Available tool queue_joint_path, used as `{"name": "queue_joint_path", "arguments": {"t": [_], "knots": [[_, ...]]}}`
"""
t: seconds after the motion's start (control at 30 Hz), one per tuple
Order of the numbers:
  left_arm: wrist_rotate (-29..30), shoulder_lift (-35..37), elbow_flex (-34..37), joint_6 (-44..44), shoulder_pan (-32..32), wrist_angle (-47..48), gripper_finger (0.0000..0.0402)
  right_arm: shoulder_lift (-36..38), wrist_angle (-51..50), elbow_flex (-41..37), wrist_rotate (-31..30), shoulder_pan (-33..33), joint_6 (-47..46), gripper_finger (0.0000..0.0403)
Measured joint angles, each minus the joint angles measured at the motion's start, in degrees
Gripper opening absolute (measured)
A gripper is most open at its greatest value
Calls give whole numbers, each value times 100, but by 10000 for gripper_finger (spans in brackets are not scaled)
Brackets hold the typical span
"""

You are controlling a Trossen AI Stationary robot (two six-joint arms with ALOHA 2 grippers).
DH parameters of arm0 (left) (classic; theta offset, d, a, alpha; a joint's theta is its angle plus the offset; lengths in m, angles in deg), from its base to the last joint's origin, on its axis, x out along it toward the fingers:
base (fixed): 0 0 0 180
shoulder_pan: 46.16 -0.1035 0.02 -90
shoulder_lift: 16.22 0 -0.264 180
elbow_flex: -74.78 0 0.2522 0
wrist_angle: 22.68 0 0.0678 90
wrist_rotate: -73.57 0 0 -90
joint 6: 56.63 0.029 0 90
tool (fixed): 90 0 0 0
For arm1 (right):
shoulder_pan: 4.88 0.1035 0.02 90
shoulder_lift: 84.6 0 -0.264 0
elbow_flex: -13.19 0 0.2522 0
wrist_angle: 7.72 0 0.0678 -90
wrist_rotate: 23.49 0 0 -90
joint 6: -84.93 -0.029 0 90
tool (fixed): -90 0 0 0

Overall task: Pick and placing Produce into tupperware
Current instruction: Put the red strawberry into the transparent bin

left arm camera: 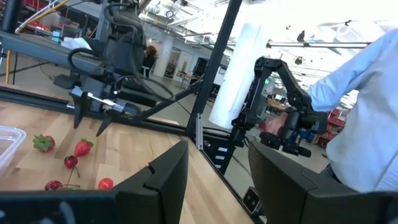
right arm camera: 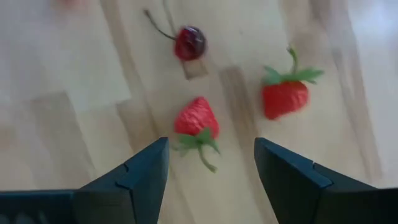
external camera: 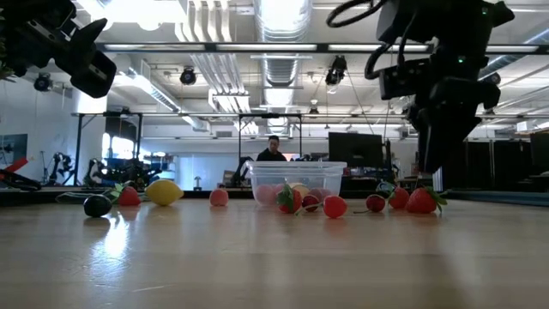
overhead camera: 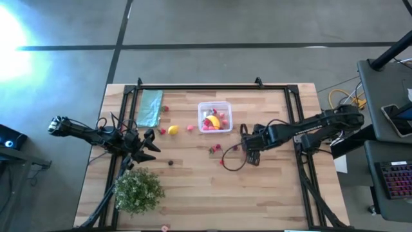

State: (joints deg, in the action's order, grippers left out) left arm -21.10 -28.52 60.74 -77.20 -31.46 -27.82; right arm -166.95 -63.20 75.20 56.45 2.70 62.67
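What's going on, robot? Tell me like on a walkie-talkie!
Right hand open, over a strawberry beside the tupperware. Left hand open, empty, waiting near the bush. Nothing blocking.

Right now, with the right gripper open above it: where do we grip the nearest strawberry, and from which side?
Grip the red body of the strawberry, not the green leaves, coming straight down. It lies flat on the table, on its side, and the open right gripper is still above it. The cherry and second strawberry lie apart.
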Motion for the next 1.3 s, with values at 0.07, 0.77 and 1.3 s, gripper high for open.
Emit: {"name": "queue_joint_path", "arguments": {"t": [0.07,0.77,1.3], "knots": [[0,7,0,1,0,-9,155,-71,115,-8,132,8,10,229],[4,5,0,1,-1,-3,155,-1271,536,404,-18,105,27,226],[4,-2,0,0,-1,-4,155,-1241,570,581,-158,131,689,225]]}}
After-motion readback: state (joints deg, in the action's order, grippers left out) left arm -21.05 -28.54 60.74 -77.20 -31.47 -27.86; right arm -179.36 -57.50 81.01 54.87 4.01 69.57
